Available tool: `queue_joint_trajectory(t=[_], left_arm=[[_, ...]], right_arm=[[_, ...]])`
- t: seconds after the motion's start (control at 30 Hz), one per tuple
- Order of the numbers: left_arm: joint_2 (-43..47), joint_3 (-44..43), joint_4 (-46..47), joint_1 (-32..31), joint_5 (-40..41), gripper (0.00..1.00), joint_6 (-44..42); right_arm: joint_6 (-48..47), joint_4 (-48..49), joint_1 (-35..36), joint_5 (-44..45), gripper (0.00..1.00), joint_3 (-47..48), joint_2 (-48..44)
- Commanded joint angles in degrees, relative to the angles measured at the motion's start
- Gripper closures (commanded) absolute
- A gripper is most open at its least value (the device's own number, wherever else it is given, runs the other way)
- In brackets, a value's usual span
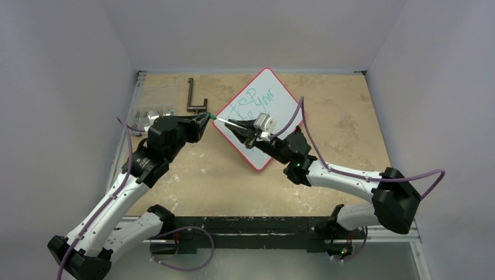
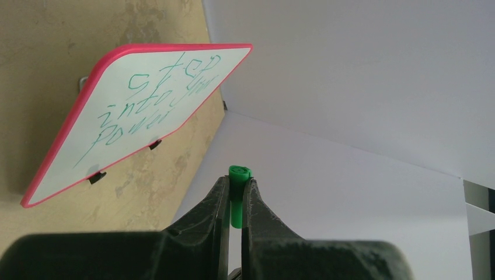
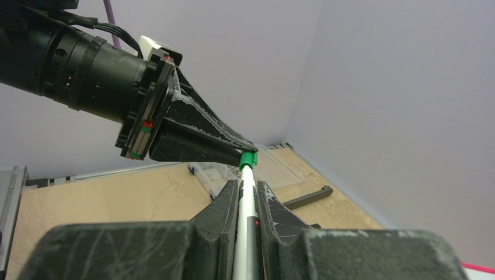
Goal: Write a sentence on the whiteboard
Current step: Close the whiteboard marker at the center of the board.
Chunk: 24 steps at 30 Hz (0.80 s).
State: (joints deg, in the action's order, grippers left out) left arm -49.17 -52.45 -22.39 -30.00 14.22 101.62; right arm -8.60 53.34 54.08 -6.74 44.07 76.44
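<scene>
The whiteboard, white with a red rim, lies turned cornerwise at the table's middle back. The sentence on it is green handwriting reading "step into your power". My right gripper is shut on a white marker above the board's left corner. My left gripper is shut on the green cap. The two grippers point at each other, and the cap sits on the marker's end.
A black L-shaped tool lies left of the board. A clear plastic box with small parts sits at the back left. Grey walls close in the table on three sides.
</scene>
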Motion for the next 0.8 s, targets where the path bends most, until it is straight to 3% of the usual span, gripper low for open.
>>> queue_joint_trajectory(t=[0.0,0.77], left_arm=[[0.5,-1.9,0.8,0.4,0.5,1.0,1.2],[1.1,-1.7,1.6,0.4,-0.5,1.0,1.2]], right_arm=[[-0.5,1.4,0.5,1.4,1.0,2.7,-0.3],[-0.3,0.7,0.8,3.1,1.0,4.2,3.1]])
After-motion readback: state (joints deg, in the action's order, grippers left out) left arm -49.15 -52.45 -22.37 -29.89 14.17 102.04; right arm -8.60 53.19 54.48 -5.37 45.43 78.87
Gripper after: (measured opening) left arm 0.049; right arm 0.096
